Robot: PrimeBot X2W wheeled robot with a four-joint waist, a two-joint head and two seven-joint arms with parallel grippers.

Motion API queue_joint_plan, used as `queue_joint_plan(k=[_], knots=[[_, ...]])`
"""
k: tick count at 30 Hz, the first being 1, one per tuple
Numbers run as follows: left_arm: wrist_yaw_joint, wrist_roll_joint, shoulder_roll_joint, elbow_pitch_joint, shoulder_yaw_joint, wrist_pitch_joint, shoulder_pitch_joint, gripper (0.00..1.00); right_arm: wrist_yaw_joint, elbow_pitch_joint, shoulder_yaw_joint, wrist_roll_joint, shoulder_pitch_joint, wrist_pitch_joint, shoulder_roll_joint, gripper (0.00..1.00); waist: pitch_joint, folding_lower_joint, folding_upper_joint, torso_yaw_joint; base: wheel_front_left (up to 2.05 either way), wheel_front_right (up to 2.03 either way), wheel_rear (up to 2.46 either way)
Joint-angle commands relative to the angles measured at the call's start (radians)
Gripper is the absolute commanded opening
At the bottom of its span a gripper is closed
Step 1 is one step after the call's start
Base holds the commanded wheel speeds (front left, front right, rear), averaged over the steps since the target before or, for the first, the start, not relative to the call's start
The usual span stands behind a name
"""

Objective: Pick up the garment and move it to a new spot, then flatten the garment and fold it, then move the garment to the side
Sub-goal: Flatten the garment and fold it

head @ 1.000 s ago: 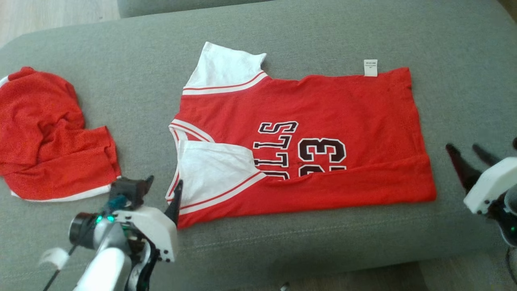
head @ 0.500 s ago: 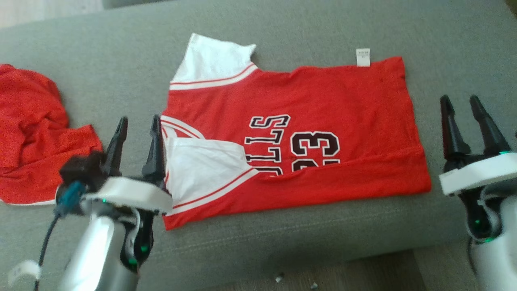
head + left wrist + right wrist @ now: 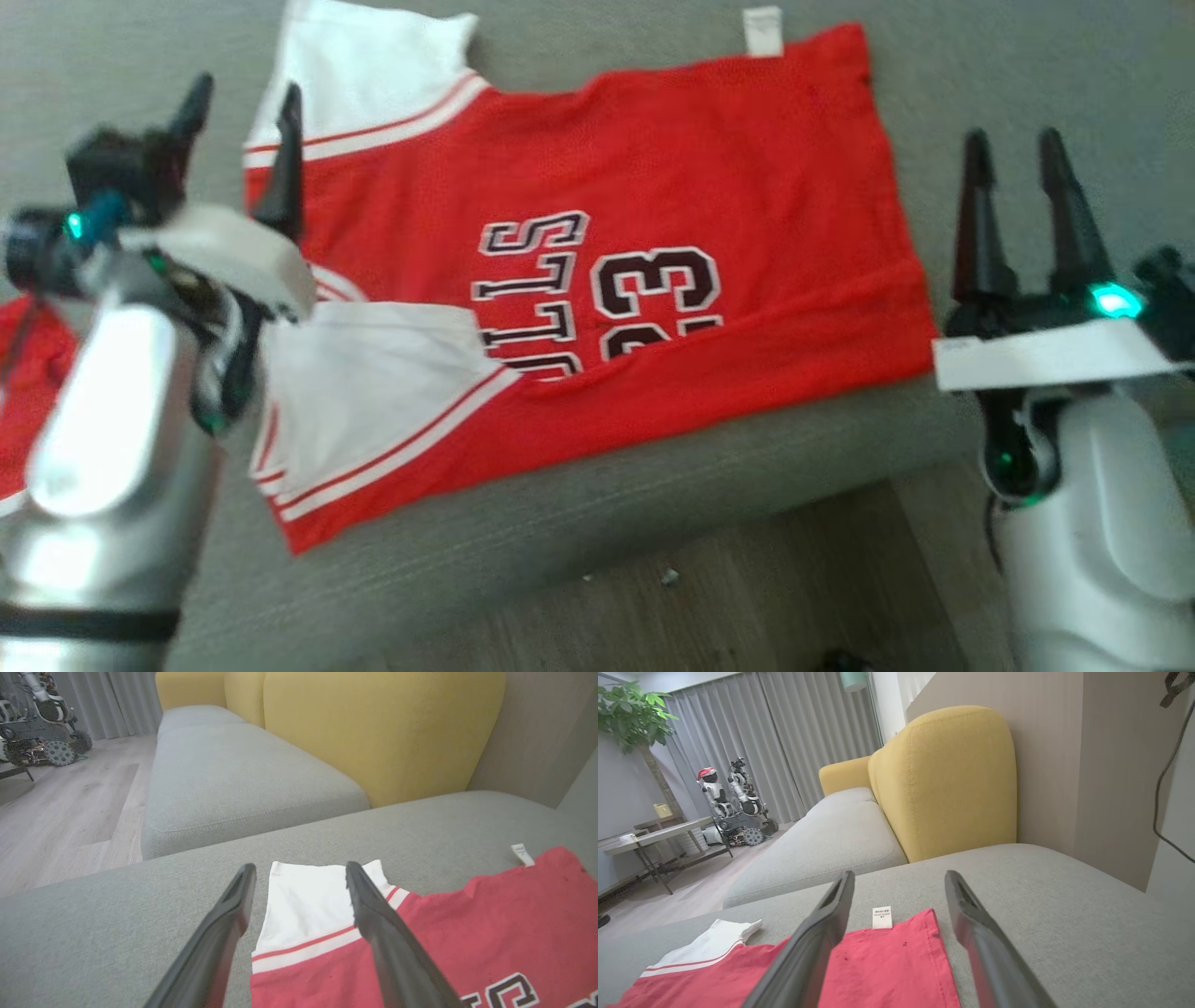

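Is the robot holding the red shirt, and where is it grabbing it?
Nothing is held. The left hand and the right hand are both open and empty; the red shirt lies on the grey sofa.

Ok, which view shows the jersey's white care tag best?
The right wrist view: the tag sits centred and sharp, print lines visible. The head view catches the tag blurred at the top edge; the left wrist view shows the tag small, far right.

A grey sofa (image 3: pixel 840 835) with yellow back cushions (image 3: pixel 952 779) stands against a beige wall (image 3: pixel 1064 756). Pale wood floor (image 3: pixel 60 802) runs left to far grey curtains (image 3: pixel 784 742), a side table (image 3: pixel 658 833) and a leafy plant (image 3: pixel 633 714).
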Motion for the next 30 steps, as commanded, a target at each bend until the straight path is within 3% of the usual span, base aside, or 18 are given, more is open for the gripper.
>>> queue_joint_plan(k=[1,17,22,25,30], knots=[[-0.008,0.010,0.041,-0.019,0.028,0.012,-0.049,1.00,0.003,-0.026,0.026,-0.011,-0.021,-0.011,0.009,1.00,0.040,-0.0001,0.0000,-0.048,0.00,0.00,0.00],[-0.139,0.091,0.241,0.232,-0.045,0.347,-0.430,1.00,0.003,-0.015,0.149,0.002,-0.163,-0.061,0.048,1.00,0.193,-0.0001,0.0000,-0.196,0.00,0.00,0.00],[-0.146,0.121,0.272,0.298,-0.073,0.410,-0.499,1.00,0.003,-0.019,0.171,0.014,-0.185,-0.066,0.051,1.00,0.222,-0.0001,0.0000,-0.223,0.00,0.00,0.00],[-0.120,0.154,0.289,0.331,-0.087,0.421,-0.533,1.00,0.003,-0.023,0.177,0.020,-0.194,-0.067,0.051,1.00,0.236,-0.0001,0.0000,-0.233,0.00,0.00,0.00],[-0.118,0.163,0.286,0.393,-0.106,0.450,-0.563,1.00,0.003,-0.040,0.179,0.034,-0.199,-0.068,0.052,1.00,0.250,-0.0001,0.0000,-0.241,0.00,0.00,0.00]])
